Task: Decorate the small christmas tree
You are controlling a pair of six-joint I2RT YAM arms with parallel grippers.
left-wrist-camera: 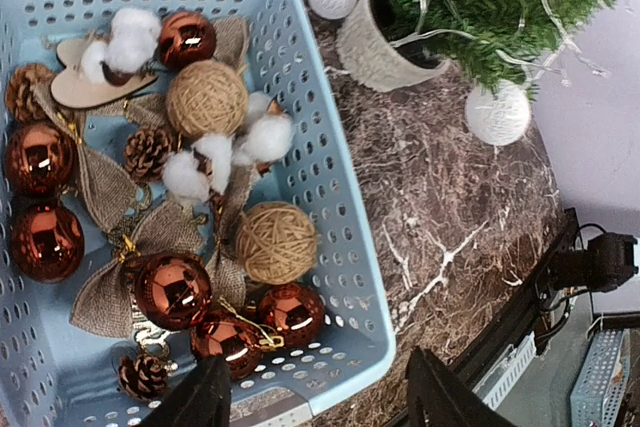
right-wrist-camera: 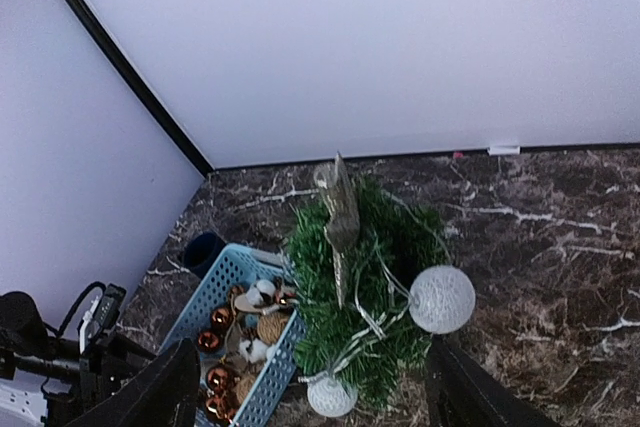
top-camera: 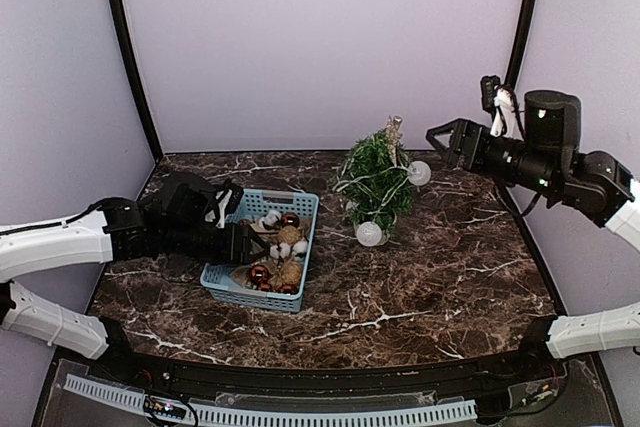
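- Left gripper (top-camera: 237, 219): at 9 o'clock on the table (top-camera: 450, 277), above the basket, fingertips past its left rim. Jaws spread, nothing between them.
- Basket: blue, perforated, long axis roughly 1–7 in the top view. Holds copper baubles (left-wrist-camera: 170, 289), twine balls (left-wrist-camera: 206, 99), pine cones (left-wrist-camera: 147, 152), cotton tufts (left-wrist-camera: 268, 137) and burlap bows (left-wrist-camera: 105, 187).
- Tree (top-camera: 372, 179): at 2 o'clock of the basket, near it but apart, toward the back of the table.
- Tree looks: bushy, dark green, pale ribbon wound through it. White balls (top-camera: 419, 173) hang at its 3 and 6 o'clock. Pale topper (top-camera: 394, 129) at the tip. Ribbed white pot (left-wrist-camera: 372, 47).
- Room: open marble from 3 to 6 o'clock of the tree; back wall behind it at 12.
- Tree axis: upright on its pot, long axis vertical, tip up.
- Right gripper (top-camera: 437, 139): in the air at 2 o'clock of the tree, apart from it, fingers aimed toward it. Jaws spread, empty.
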